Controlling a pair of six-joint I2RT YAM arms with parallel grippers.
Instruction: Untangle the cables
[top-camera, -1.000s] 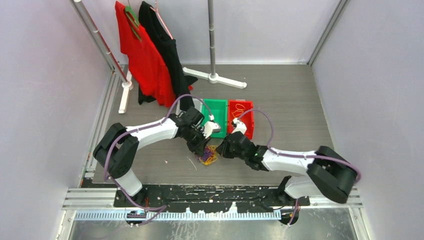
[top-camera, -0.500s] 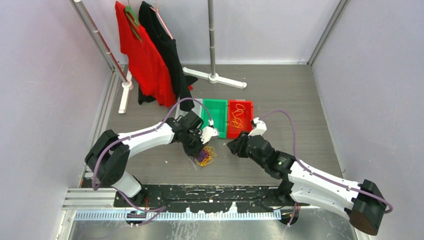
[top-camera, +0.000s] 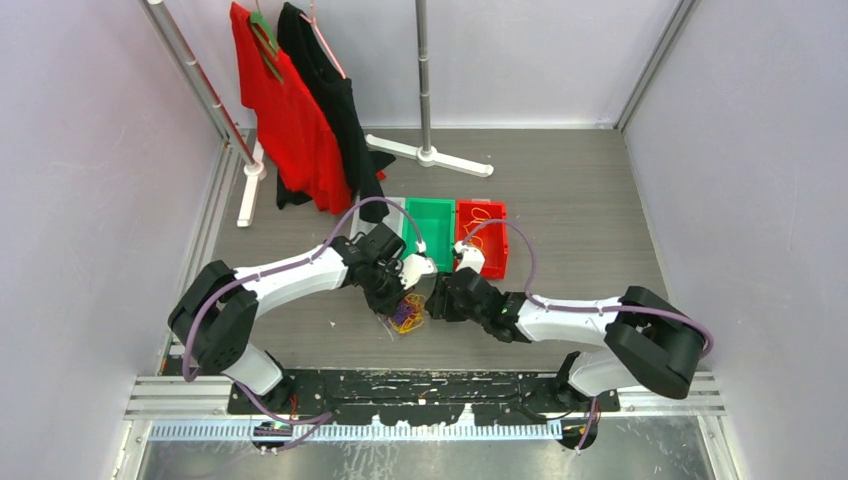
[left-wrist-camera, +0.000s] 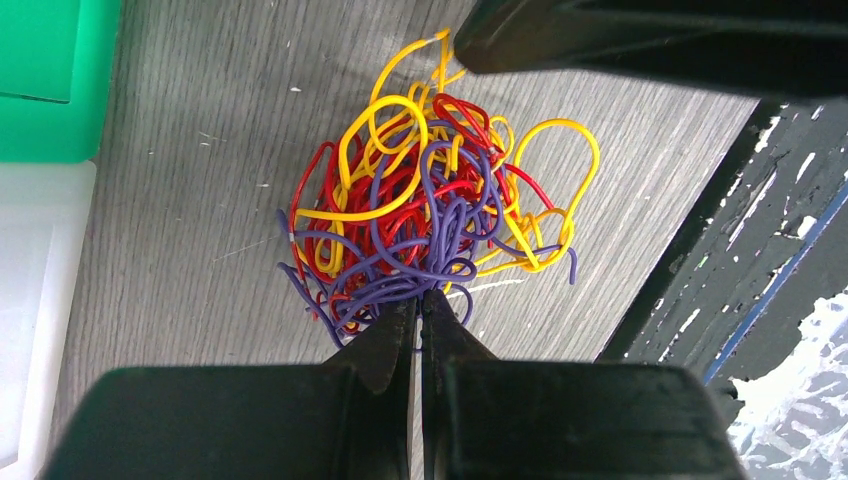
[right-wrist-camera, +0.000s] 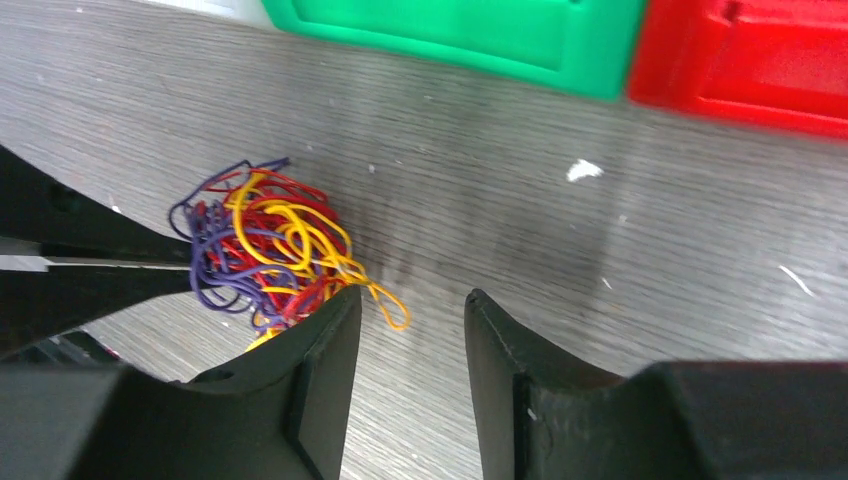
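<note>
The cables (top-camera: 407, 314) are one tangled wad of yellow, red and purple wires on the grey table, also in the left wrist view (left-wrist-camera: 430, 215) and the right wrist view (right-wrist-camera: 270, 250). My left gripper (left-wrist-camera: 420, 300) is shut on purple strands at the wad's edge; from above it sits at the wad's left side (top-camera: 392, 300). My right gripper (right-wrist-camera: 410, 295) is open and empty, its left finger touching the wad's near edge by a yellow loop (right-wrist-camera: 385, 305). From above it is just right of the wad (top-camera: 437, 303).
A green bin (top-camera: 428, 232) and a red bin (top-camera: 497, 232) holding a few yellow wires stand just behind the wad. A white tray edge (left-wrist-camera: 40, 290) lies beside the green bin. Hanging red and black shirts and a stand base are at the back. The black table edge (left-wrist-camera: 720, 250) is close to the wad.
My right arm swung away to the right half a second ago and has come back to the wad's right side. My left gripper stayed at the wad.
</note>
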